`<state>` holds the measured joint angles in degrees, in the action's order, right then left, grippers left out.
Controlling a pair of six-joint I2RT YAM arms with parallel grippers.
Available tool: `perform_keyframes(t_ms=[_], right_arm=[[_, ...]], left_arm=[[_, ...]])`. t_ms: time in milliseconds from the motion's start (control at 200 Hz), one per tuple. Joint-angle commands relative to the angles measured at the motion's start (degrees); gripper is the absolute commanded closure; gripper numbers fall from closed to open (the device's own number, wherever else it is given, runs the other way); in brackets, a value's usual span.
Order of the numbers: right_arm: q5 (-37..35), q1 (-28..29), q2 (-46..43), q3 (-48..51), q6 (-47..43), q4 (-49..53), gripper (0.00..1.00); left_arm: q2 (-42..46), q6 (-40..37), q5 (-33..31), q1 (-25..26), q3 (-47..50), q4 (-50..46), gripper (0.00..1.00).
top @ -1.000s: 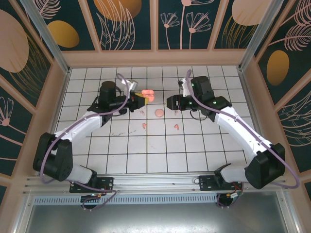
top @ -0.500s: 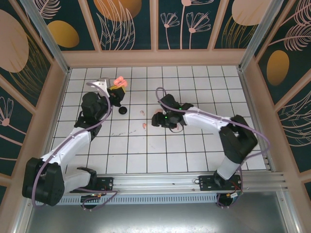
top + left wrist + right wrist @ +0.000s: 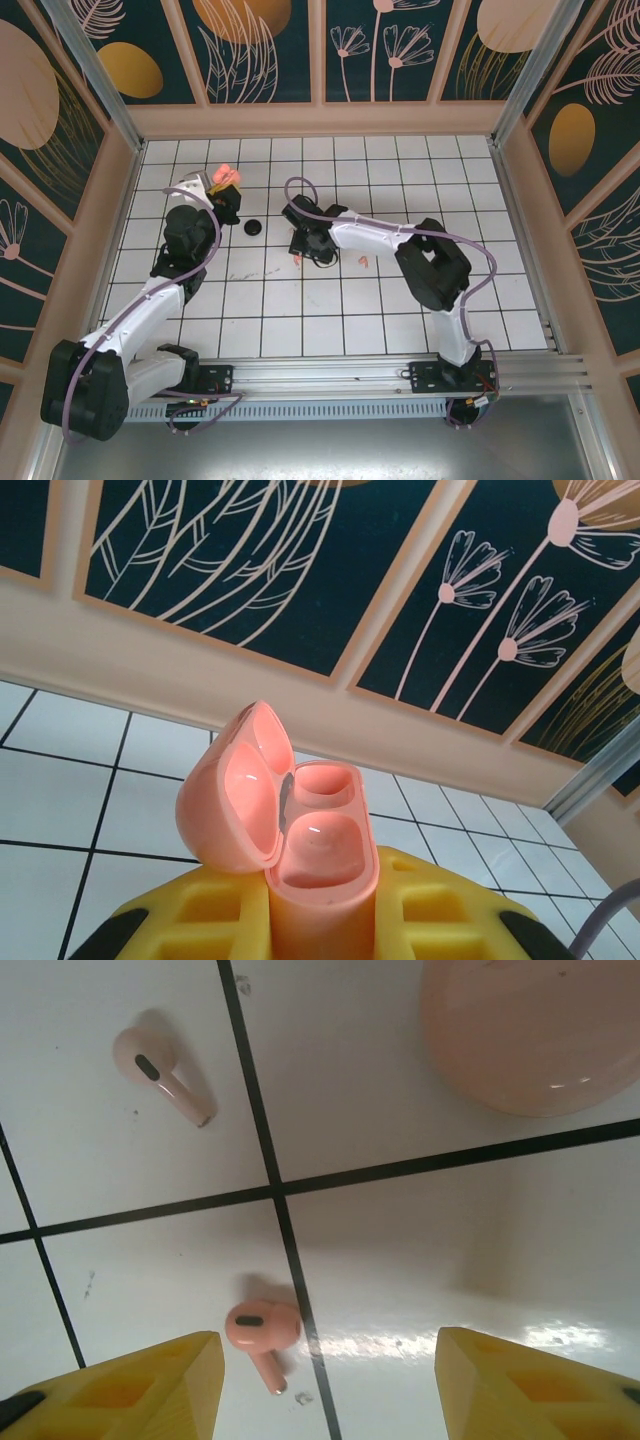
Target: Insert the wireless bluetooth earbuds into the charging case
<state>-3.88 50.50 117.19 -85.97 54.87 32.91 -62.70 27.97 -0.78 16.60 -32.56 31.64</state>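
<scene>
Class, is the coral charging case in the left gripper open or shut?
Open. The charging case has its lid swung aside, exposing two empty wells.

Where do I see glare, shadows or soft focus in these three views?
Right wrist view: a glare streak lies on the white tiled table beside the coral earbud; it and the pale pink earbud cast soft shadows. Left wrist view: small highlights shine inside the open coral charging case. Top external view: even light, no strong glare.
</scene>
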Motion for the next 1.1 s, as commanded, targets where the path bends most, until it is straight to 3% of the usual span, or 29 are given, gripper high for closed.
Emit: perform_keyframes(t_ms=[0, 405, 851, 1096], right_arm=[[-3.0, 1.1, 3.0, -4.9, 3.0, 5.4, 0.42], [-3.9, 2.7, 10.6, -15.4, 3.2, 11.5, 0.46], [-3.4, 3.7, 12.4, -16.5, 3.6, 11.7, 0.57], [-3.3, 4.0, 13.8, -17.1, 3.4, 11.9, 0.57]], left_arm=[[1.4, 1.2, -2.8, -0.3, 1.1, 3.4, 1.0], [2.6, 0.5, -4.1, -0.3, 1.7, 3.5, 1.0], [2.9, -0.3, -4.4, -0.3, 2.3, 3.8, 1.0], [3.2, -0.7, -4.6, -0.4, 2.7, 3.9, 1.0]])
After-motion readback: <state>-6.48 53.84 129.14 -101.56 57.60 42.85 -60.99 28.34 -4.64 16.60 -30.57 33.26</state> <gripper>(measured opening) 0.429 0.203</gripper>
